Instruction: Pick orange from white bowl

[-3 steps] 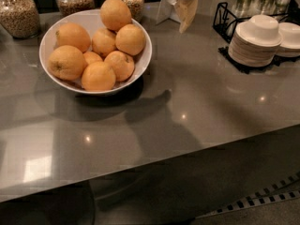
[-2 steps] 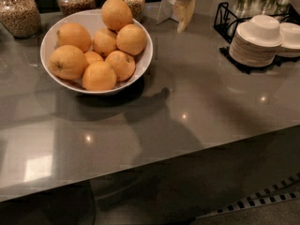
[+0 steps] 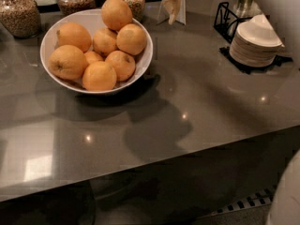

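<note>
The white bowl (image 3: 87, 17) stands on the grey counter at the back left and holds several oranges. The topmost orange (image 3: 116, 13) lies on the heap toward the bowl's far right side. Other large ones lie at the left (image 3: 67, 62) and at the front (image 3: 99, 76), and a small one (image 3: 93, 56) is half hidden between them. My gripper (image 3: 174, 7) hangs at the top edge of the view, just right of the bowl's far rim and above the counter. It holds nothing that I can see.
Three glass jars of grain (image 3: 18, 14) stand behind the bowl. A stack of white plates (image 3: 255, 43) sits on a black holder at the right, with a black wire rack (image 3: 224, 17) behind it. My white arm (image 3: 281, 6) fills the right edge. The counter's front edge runs along the bottom.
My gripper has shifted a little left and up, closer to the bowl's far rim. A white part of my arm has come into view at the right. The oranges have not moved.
</note>
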